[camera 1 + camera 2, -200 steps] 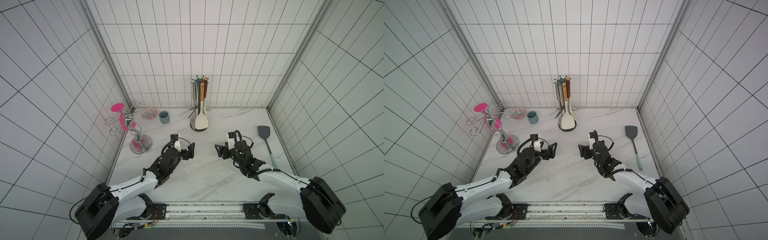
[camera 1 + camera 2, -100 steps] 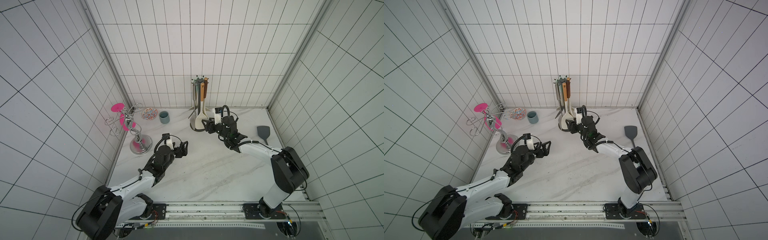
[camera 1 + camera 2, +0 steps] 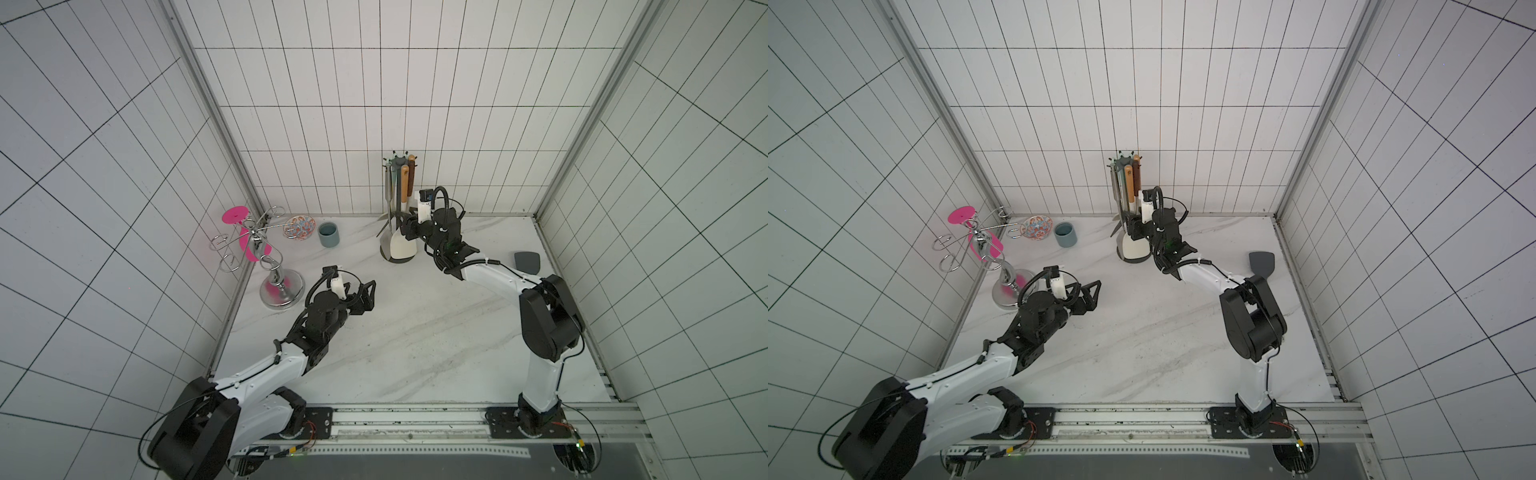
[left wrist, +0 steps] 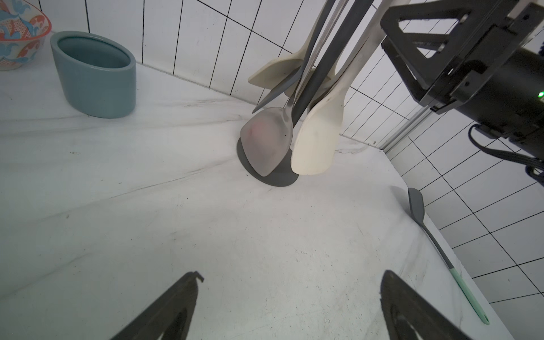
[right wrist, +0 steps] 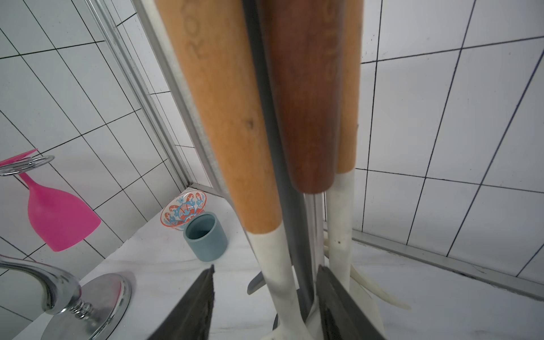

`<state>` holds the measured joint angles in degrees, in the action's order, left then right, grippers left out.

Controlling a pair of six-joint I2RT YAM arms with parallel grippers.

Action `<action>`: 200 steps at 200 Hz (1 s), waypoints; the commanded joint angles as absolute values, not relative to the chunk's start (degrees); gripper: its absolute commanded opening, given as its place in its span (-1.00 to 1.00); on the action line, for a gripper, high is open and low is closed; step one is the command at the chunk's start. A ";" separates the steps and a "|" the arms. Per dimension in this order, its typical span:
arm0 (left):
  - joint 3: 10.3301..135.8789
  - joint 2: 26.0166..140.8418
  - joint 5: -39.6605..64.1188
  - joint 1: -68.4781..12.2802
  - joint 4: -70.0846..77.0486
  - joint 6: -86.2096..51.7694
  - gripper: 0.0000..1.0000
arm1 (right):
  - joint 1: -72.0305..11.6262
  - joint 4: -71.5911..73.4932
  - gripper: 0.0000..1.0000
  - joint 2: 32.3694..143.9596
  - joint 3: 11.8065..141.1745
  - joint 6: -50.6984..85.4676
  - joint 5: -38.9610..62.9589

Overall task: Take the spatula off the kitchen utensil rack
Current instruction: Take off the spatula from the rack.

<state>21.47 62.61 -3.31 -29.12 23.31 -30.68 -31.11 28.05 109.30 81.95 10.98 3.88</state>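
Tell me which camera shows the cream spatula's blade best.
Left wrist view: the cream spatula's blade hangs whole and close. Both top views show it small and far. The right wrist view shows mainly handles.

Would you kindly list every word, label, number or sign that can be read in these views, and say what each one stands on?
"OK": faint burnt-in letters on the light wooden handle, seen by the right wrist camera; this reading is unsure and the rest of the marking is blurred.
Unreadable: a faint marking on the dark brown handle, too blurred to make out.
No other text shows in any view.
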 commanded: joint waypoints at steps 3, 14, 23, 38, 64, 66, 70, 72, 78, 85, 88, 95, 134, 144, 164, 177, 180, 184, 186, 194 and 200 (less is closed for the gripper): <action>21.36 61.70 -3.17 -28.92 23.73 -31.20 0.95 | -30.85 27.27 0.03 110.86 88.64 8.72 2.17; 21.40 61.57 -3.09 -28.97 23.76 -31.20 0.95 | -30.84 27.11 -0.04 111.24 89.03 8.70 1.85; 21.36 61.52 -2.99 -28.96 23.88 -31.18 0.95 | -30.84 27.24 -0.07 111.43 89.20 8.54 1.59; 21.36 61.61 -2.94 -28.96 23.86 -31.20 0.95 | -30.80 27.14 -0.10 111.77 89.64 8.29 1.03; 21.36 61.61 -2.73 -28.93 23.91 -31.27 0.95 | -30.76 26.99 -0.12 112.32 90.59 7.69 0.03; 21.36 61.61 -2.77 -28.96 23.91 -31.26 0.95 | -30.76 26.98 -0.12 112.32 90.72 7.66 0.01; 21.36 61.61 -2.73 -28.92 23.92 -31.21 0.95 | -30.75 26.91 -0.12 112.41 90.88 7.58 0.01; 21.38 61.59 -2.73 -28.94 23.95 -31.27 0.95 | -30.71 26.90 -0.12 112.50 91.05 7.52 0.00; 21.36 61.61 -2.73 -28.94 23.91 -31.28 0.95 | -30.76 26.68 -0.12 112.66 91.49 7.40 0.00; 21.36 61.61 -2.73 -28.95 23.91 -31.25 0.95 | -30.70 26.39 -0.13 112.91 91.96 7.25 0.01; 21.37 61.61 -2.75 -28.97 23.91 -31.26 0.95 | -30.73 26.23 -0.14 112.94 92.16 7.23 0.00; 21.36 61.61 -2.76 -28.93 23.96 -31.29 0.95 | -30.76 25.89 -0.15 113.17 92.63 7.05 0.13; 21.33 61.71 -2.54 -28.94 24.39 -31.44 0.95 | -30.76 25.21 -0.36 113.26 93.44 6.77 0.53; 21.29 61.71 -2.39 -28.92 24.41 -31.44 0.95 | -30.76 25.22 -0.37 113.08 93.17 6.70 0.61; 21.27 61.55 -2.31 -28.92 24.49 -31.46 0.95 | -30.76 25.33 -0.46 112.24 92.15 6.55 1.04; 21.27 61.50 -2.30 -28.97 24.43 -31.45 0.95 | -30.76 25.39 -0.57 111.51 91.35 6.43 1.32; 21.23 61.49 -2.35 -28.98 24.48 -31.45 0.95 | -30.76 25.45 -0.59 111.32 91.19 6.42 1.38; 21.19 61.46 -2.37 -28.93 24.44 -31.45 0.95 | -30.83 25.61 -0.60 111.03 90.87 6.35 1.40; 21.18 61.40 -2.39 -28.94 24.43 -31.46 0.95 | -30.78 25.65 -0.61 110.86 90.66 6.38 1.49; 21.18 61.35 -2.45 -28.97 24.43 -31.46 0.95 | -30.83 25.73 -0.68 110.21 90.01 6.16 1.85; 21.13 61.26 -2.37 -28.92 24.43 -31.42 0.95 | -30.85 25.82 -0.74 109.73 89.60 6.02 2.00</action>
